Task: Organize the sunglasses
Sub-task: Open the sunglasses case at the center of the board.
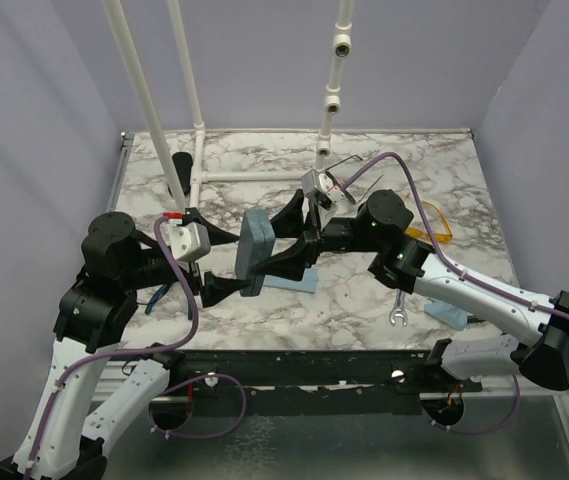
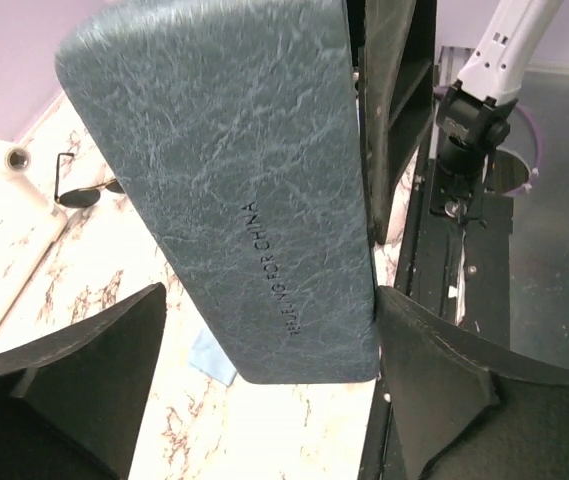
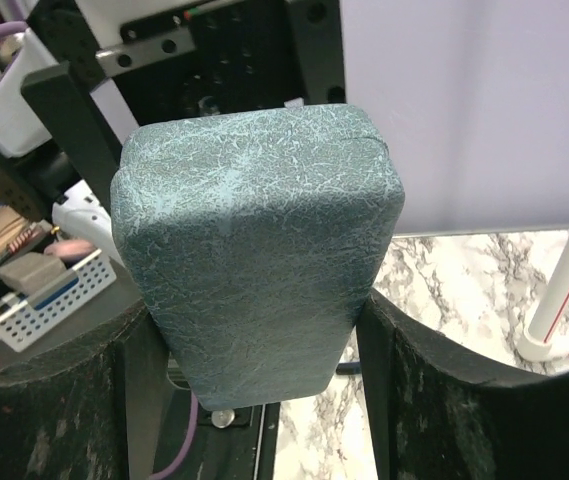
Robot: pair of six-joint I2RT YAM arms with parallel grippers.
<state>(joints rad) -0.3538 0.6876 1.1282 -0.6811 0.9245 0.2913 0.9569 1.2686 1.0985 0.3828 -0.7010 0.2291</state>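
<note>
Mid-frame, the right gripper (image 3: 259,330) clamps the blue-grey case (image 1: 254,250). The left gripper (image 2: 269,310) stands wider around it — slack, gapped at one finger.

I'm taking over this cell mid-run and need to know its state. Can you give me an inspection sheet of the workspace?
Surface: marble table, things scattered on it.
Job's things: wire-frame sunglasses and yellow-orange sunglasses lie on the table, neither held.
Clutter: blue-grey case in the air between the arms; wrench; blue cloth; black case.
Grippers: right gripper shut on the blue-grey case; left gripper open around it, one finger apart from it.
Cables: purple cable loops along each arm.
Surroundings: white pipe frame, lavender walls.
</note>
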